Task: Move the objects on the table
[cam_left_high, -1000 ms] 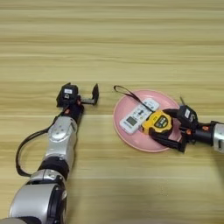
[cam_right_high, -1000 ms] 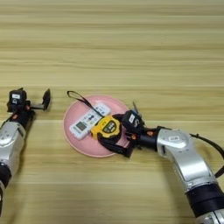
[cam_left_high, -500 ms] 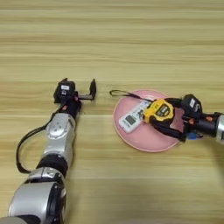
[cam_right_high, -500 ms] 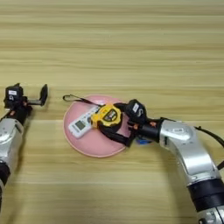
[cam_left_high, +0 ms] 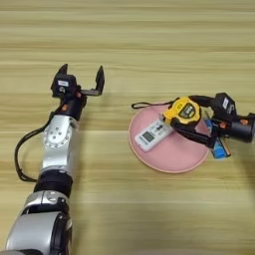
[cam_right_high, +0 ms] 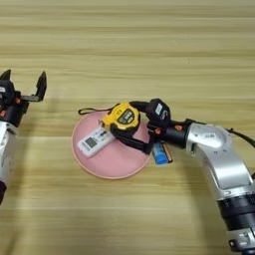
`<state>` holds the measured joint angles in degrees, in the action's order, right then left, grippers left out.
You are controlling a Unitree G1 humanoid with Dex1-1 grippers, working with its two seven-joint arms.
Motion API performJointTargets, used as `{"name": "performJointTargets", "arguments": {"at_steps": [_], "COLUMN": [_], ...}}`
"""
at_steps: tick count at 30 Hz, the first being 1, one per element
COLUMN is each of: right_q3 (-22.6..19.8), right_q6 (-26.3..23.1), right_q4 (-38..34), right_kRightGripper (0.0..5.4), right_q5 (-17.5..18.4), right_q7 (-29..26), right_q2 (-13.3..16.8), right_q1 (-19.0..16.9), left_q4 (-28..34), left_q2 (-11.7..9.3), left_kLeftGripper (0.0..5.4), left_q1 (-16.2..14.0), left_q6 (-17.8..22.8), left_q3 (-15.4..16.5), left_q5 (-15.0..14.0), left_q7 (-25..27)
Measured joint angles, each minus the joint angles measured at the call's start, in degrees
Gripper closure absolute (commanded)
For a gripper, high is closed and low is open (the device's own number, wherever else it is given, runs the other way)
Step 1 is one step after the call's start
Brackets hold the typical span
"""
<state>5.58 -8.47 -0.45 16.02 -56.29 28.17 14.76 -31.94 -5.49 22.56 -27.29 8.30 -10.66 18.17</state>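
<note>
My right gripper (cam_left_high: pixel 178 117) is shut on the yellow-and-black tape measure (cam_left_high: pixel 183 110), holding it over the far right part of the round pink plate (cam_left_high: pixel 172 160). The white remote (cam_left_high: pixel 153 136) lies on the plate just left of the tape measure, and the tape measure's black strap trails off the plate's far rim. A blue tube (cam_right_high: pixel 159 153) lies on the table against the plate's right rim, under my right wrist. My left gripper (cam_left_high: pixel 82 74) stands open to the left, apart from the plate, with nothing between its fingers.
The wooden table (cam_left_high: pixel 149 40) fills the view. My left arm's black cable (cam_left_high: pixel 20 154) loops beside the arm at the left. My right forearm (cam_right_high: pixel 219 159) reaches in from the lower right.
My right gripper has carried the tape measure toward the plate's far side, uncovering the blue tube beside the rim. My left gripper has risen higher above the table, still open.
</note>
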Motion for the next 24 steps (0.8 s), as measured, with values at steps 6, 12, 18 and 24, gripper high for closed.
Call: {"name": "performJointTargets", "arguments": {"at_steps": [6,12,18,24], "right_q3": [0.09,1.0,2.56,4.01], "right_q6": [0.69,4.84,10.47,16.88], "right_q4": [4.23,6.6,10.0,12.01], "right_kRightGripper": [0.81,0.81,0.81,0.81], "right_q5": [-0.07,-1.0,-4.63,-7.44], "right_q7": [-2.66,-5.97,-8.0,-9.25], "right_q2": [0.53,1.01,1.85,2.11], "right_q1": [2.42,2.94,3.39,4.63], "left_q4": [14.32,21.06,24.83,27.95], "left_q2": [0.33,0.2,-0.19,-0.89], "left_kLeftGripper": [0.0,0.0,0.0,0.0], "left_q1": [-5.64,-8.19,-8.69,-10.5], "left_q6": [7.48,17.79,25.09,30.43], "left_q3": [-5.85,-8.22,-9.88,-13.18], "left_q5": [-9.36,-16.89,-19.45,-20.98], "left_q7": [14.13,21.33,25.39,29.59]}}
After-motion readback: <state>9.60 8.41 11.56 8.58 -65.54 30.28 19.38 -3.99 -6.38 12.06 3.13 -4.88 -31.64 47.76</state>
